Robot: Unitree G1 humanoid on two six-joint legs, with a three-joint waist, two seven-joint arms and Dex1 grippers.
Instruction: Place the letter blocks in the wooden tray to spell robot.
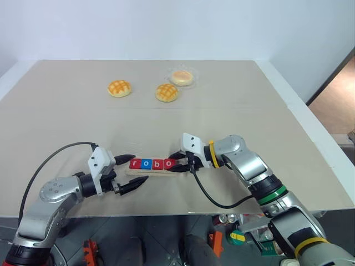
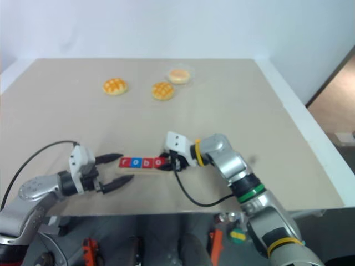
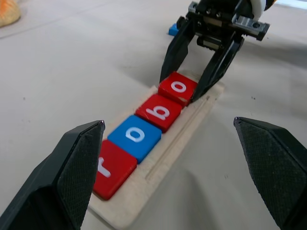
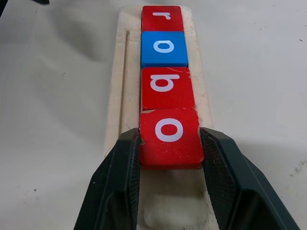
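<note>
1. Right arm (image 1: pixel 249 166) bent in from the right, wrist turned leftward and tipped down toward the right end of the tray (image 4: pixel 115 120).
2. Right gripper (image 4: pixel 169 143) partly closed, fingers (image 4: pixel 117 182) pressed against both sides of the fourth tile (image 4: pixel 169 136), a red "o" sitting in the tray.
3. Left arm (image 1: pixel 61 191) low at the near left, pointing rightward, roughly level.
4. Left gripper (image 1: pixel 132 172) spread wide, empty, fingertips either side of the tray's left end, not touching it.
5. Pale wooden tray lying left to right near the table's (image 1: pixel 233 111) front edge.
6. Four tiles in a touching row: red "r" (image 4: pixel 162 17), blue "o" (image 4: pixel 164 48), red "b" (image 4: pixel 166 87), red "o"; rightmost slot bare.
7. Small blue tile (image 3: pixel 173 29) on the table beyond the right gripper, letter not readable.
</note>
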